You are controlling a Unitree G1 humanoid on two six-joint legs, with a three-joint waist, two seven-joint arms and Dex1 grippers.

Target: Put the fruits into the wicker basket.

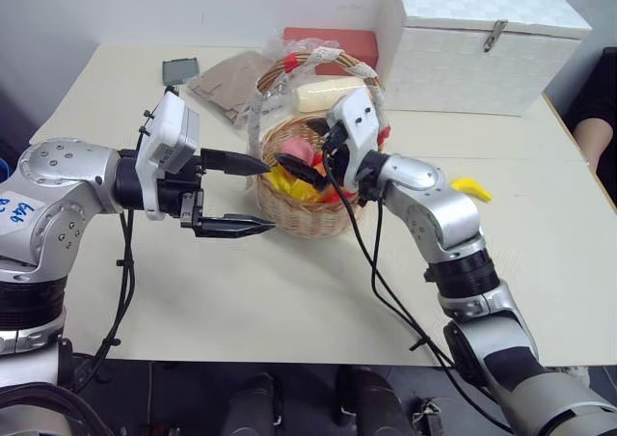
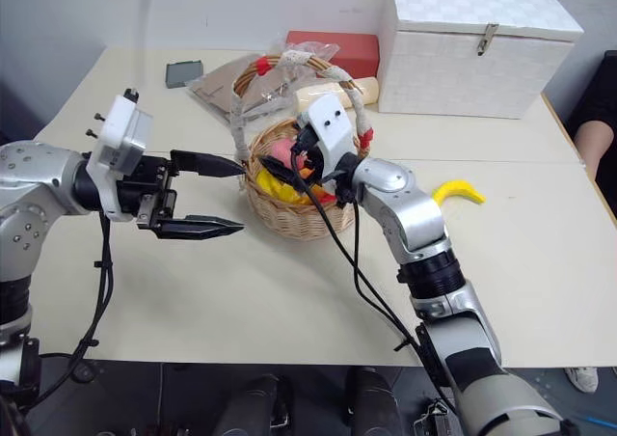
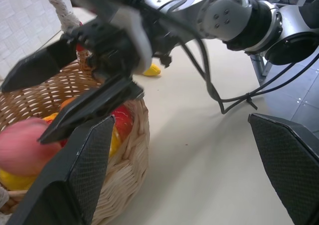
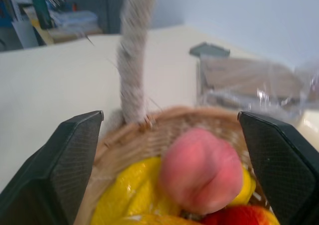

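Note:
The wicker basket (image 1: 308, 219) stands mid-table, its lace-wrapped handle (image 1: 262, 103) arching above. Inside lie a pink peach (image 4: 202, 170) and a yellow mango (image 4: 129, 197) with a red blush. My right gripper (image 1: 310, 161) hovers open just over the basket's mouth, the peach lying loose below its fingers. To the left of the basket my left gripper (image 1: 270, 197) is open well above the level of the woven wall, nothing between its fingers. A yellow banana (image 1: 470, 187) lies on the table to the right of the basket, behind my right forearm.
A white lidded box (image 1: 482, 40) stands at the back right, with a red box (image 1: 333, 42) beside it. A cream bottle (image 1: 328, 94) and a brown packet in clear wrap (image 1: 231, 84) lie behind the basket. A person's arm (image 1: 598, 132) shows at the right edge.

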